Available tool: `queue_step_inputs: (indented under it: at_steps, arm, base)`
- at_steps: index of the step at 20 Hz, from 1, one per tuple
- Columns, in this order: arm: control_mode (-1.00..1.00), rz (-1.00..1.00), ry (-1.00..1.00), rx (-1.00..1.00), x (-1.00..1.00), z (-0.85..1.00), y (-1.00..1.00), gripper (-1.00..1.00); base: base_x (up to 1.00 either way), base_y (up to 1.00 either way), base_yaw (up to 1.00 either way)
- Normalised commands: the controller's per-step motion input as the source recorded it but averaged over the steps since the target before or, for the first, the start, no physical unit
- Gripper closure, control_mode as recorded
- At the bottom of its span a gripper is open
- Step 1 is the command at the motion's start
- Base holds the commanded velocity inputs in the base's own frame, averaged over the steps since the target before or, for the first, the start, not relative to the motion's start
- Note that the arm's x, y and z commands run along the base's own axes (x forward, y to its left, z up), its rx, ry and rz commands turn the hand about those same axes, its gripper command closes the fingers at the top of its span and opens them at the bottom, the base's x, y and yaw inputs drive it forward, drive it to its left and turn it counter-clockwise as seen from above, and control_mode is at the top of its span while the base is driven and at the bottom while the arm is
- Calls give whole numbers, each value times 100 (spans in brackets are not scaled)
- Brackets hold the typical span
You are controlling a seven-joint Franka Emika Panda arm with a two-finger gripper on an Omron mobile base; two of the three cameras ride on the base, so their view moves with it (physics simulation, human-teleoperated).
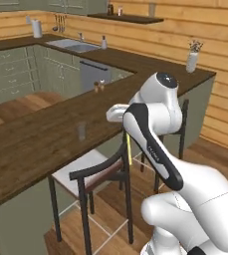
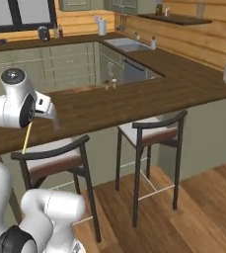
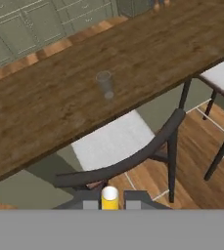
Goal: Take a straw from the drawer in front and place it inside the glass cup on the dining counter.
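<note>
Pinched between the claw's (image 3: 109, 204) two dark tips, the straw (image 3: 109, 197) shows end-on in the hand view as a small yellow round, the tips close by its sides. Beyond it lies the dining counter (image 3: 59, 105), dark-brown wood grain, with the glass cup (image 3: 104, 84) standing upright near its middle, well apart from the claw. A dark-framed chair (image 3: 128, 156) with a pale seat is tucked under the counter's near edge, over a wooden plank floor (image 3: 196, 146).

From the left base view, the straw (image 1: 129, 148) hangs as a thin yellow line below the arm's wrist, over the back of the chair (image 1: 93, 172). The glass cup (image 1: 81, 131) stands on the dining counter (image 1: 31, 144), to the left of the arm. Faint lettering runs along the arm's dark link, too small to read. A white vase (image 1: 191, 61) stands at the counter's far corner, and a sink (image 1: 73, 46) is set in the far counter below plank walls.

From the right base view, the straw (image 2: 27, 137) slants down from the wrist just above the chair (image 2: 50, 158). The glass cup (image 2: 56, 120) is a faint shape on the dining counter (image 2: 134, 101), just right of the wrist. Sage-green cabinets (image 2: 60, 66) line the far wall under a dark window (image 2: 20, 12).
</note>
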Motion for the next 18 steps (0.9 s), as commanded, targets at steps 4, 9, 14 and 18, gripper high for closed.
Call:
queue_step_inputs:
  at_steps: [4,9,14,18]
  arm:
    - [100,0,0,0,0,0,0,100]
    - [100,0,0,0,0,0,0,100]
    - [100,0,0,0,0,0,0,100]
    - [100,0,0,0,0,0,0,100]
  base:
    - [63,-63,59]
    - [62,-58,53]
    - [83,-9,27]
    - [99,0,14]
